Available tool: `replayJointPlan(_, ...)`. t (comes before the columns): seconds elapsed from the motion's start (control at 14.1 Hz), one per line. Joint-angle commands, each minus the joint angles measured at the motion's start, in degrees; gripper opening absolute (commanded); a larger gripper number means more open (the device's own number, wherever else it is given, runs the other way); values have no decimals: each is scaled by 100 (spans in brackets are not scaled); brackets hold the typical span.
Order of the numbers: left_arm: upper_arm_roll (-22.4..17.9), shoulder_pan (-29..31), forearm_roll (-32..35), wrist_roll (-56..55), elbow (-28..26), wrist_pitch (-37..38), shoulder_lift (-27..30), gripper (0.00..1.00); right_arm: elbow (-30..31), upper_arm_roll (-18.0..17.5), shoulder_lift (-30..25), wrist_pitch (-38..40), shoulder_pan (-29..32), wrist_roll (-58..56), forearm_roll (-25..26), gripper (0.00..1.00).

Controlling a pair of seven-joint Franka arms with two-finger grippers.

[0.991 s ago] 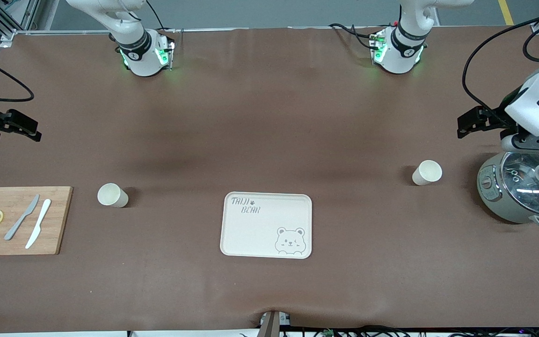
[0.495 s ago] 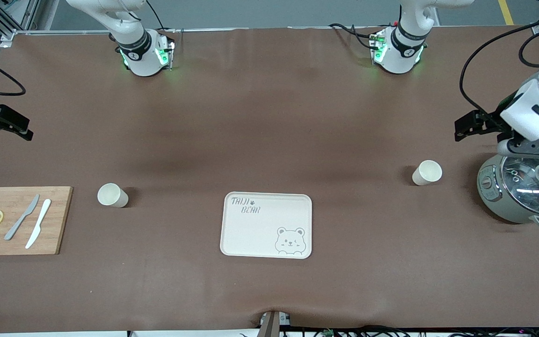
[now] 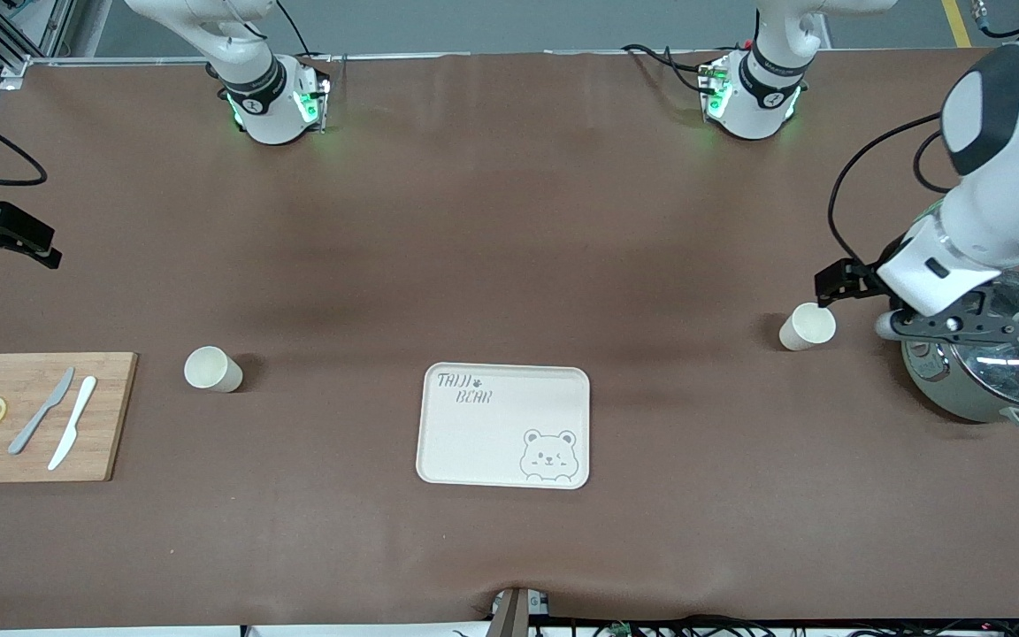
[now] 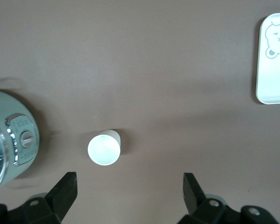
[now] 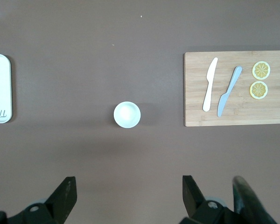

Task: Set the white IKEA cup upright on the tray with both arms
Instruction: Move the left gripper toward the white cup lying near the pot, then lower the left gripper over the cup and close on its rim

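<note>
Front view: left gripper [image 3: 832, 285] is coming in from the left arm's end of the bench and is now still high and off to the side of the white cup [image 3: 808, 326] that stands beside the grey rice cooker [image 3: 987, 354]; a second ago it was well up and out toward that edge, above the cooker. Left wrist view is showing the same cup [image 4: 104, 148] upright, mouth open to the lens, sitting on the bench far below and ahead of the two spread fingers, jaws wide apart and holding nothing. Right gripper [image 3: 1, 237] is drifting slightly outward at the right arm's edge of the bench, jaws open and empty, well apart from the second white cup [image 3: 212, 369], which is standing between the wooden cutting board [image 3: 103, 416] and the cream tray [image 3: 504, 425]. Tray is lying bare near the middle of the bench toward the front edge. Judgement: left arm is starting its approach for the first pick; neither cup is lifted yet.
</note>
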State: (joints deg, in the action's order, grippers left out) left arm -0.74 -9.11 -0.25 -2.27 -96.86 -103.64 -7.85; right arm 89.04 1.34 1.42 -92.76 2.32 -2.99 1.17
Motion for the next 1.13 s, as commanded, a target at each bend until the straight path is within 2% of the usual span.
replayJointPlan(0.0, 47, 6, -62, -81, -788, -655, 310, 100, -159, -11, 69, 197, 49, 18, -38, 100)
replayJointPlan(0.71, 38, 94, -62, 138, -2846, -2852, 600, 100, -106, -11, 289, -57, 5, 132, -29, 100)
replayJointPlan(0.99, 47, 374, -54, 480, -2979, -2968, 539, 100, 104, -11, 289, -241, -12, 141, -21, 100)
replayJointPlan(1.06, 47, 445, -54, 595, -3145, -3221, 539, 100, 200, -11, 289, -329, -12, 141, -21, 100)
